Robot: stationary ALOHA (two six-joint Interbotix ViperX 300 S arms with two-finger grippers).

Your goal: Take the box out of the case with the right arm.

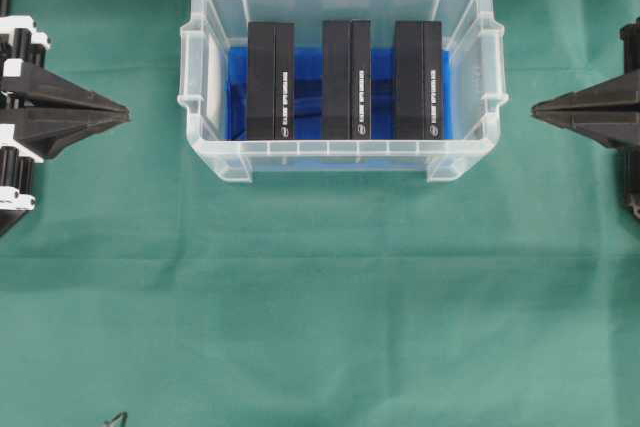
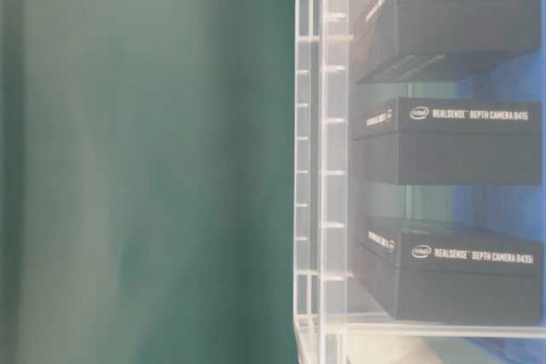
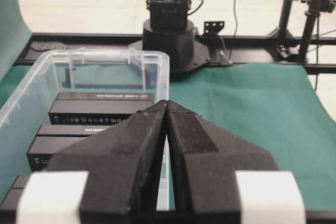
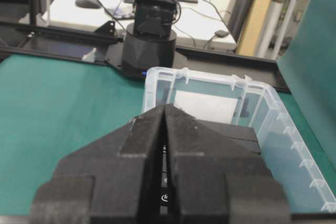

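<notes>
The clear case [image 1: 205, 77] stands at the back middle of the green cloth, with a blue lining [image 1: 383, 97] on its floor. Three black boxes stand side by side in it: left [image 1: 270, 77], middle [image 1: 345, 77] and right [image 1: 417, 77]. My right gripper [image 1: 535, 110], all black, is shut and empty, hovering just right of the case with its tip pointing at the case wall. In the right wrist view the shut right gripper [image 4: 164, 106] points over the case rim [image 4: 273, 103]. My left gripper [image 1: 125, 112] with white brackets is shut and empty, left of the case.
Green cloth [image 1: 320, 297] covers the table in front of the case. The table-level view shows the case wall [image 2: 311, 168] and the boxes' labelled sides. The opposite arm's base [image 3: 168, 30] stands beyond the case. A small dark object [image 1: 115, 417] lies at the front edge.
</notes>
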